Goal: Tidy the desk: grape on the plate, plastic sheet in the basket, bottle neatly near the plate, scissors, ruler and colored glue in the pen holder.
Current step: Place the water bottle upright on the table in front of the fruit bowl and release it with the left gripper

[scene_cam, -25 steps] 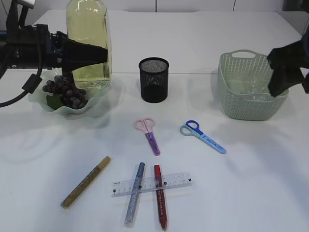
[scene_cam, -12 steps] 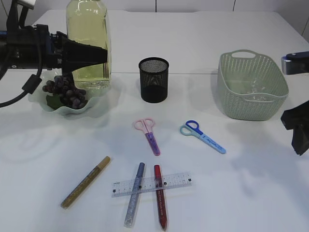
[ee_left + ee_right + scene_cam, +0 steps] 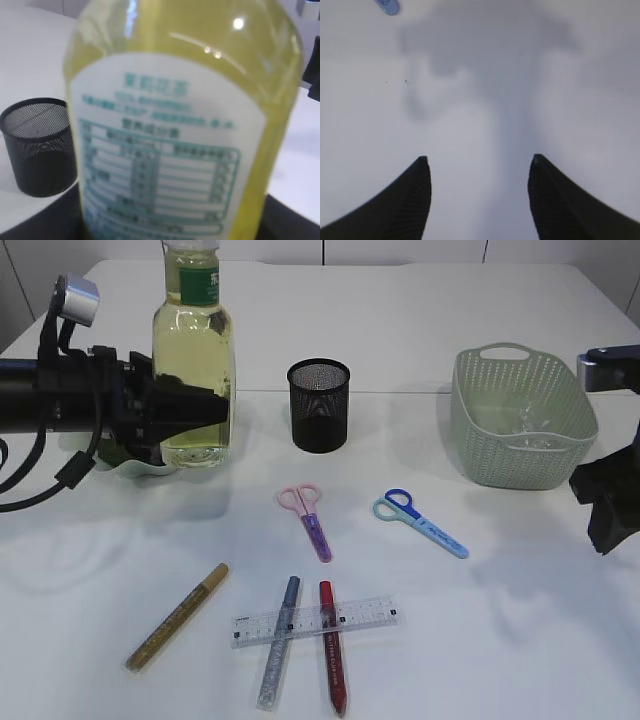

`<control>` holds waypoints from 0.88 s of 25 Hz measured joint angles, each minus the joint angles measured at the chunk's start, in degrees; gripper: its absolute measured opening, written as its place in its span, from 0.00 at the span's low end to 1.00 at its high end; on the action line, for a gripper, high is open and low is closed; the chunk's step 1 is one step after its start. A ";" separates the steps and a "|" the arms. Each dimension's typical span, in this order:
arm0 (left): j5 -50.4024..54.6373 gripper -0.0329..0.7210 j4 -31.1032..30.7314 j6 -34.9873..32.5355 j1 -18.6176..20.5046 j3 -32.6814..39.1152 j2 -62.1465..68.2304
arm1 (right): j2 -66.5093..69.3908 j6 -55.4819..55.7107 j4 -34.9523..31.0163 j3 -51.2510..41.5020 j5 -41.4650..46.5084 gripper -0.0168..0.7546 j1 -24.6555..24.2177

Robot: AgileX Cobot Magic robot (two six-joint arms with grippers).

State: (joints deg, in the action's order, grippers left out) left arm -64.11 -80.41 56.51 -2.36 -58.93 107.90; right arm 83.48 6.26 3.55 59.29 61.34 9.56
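Note:
My left gripper (image 3: pixel 212 406) is shut on the bottle (image 3: pixel 194 360) of yellow liquid, held upright just right of the pale plate (image 3: pixel 128 466). The arm hides most of the plate and the grape. The bottle's label fills the left wrist view (image 3: pixel 170 145). My right gripper (image 3: pixel 604 510) is open and empty over bare table (image 3: pixel 477 162), right of the green basket (image 3: pixel 520 462), which holds the clear plastic sheet (image 3: pixel 524 426). The black mesh pen holder (image 3: pixel 318 405) stands mid-table. Pink scissors (image 3: pixel 310 520), blue scissors (image 3: pixel 422 524), a clear ruler (image 3: pixel 315 620) and gold (image 3: pixel 178 616), blue (image 3: pixel 279 642) and red (image 3: pixel 331 645) glue pens lie in front.
The ruler lies across the blue and red glue pens. The pen holder also shows left of the bottle in the left wrist view (image 3: pixel 37 145). The blue scissors' tip shows at the top left of the right wrist view (image 3: pixel 387 6).
My left gripper has lowered the bottle and shifted it slightly right, now hiding the grape and most of the plate. My right gripper has left the basket and dropped to its right.

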 joint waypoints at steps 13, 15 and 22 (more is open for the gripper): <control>0.52 0.62 8.49 -8.38 0.12 0.73 5.41 | 0.00 0.00 -0.29 0.00 -0.24 0.64 0.00; 0.76 0.62 8.49 -9.31 0.12 0.73 7.11 | 0.00 0.00 -0.29 0.00 -0.24 0.64 0.00; 1.00 0.62 12.44 -13.96 0.12 0.73 10.39 | 0.00 0.00 -0.42 0.00 -0.24 0.64 0.00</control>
State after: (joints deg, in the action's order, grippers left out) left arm -63.11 -67.97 42.56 -2.24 -58.19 118.29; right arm 83.48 6.26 3.13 59.29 61.10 9.56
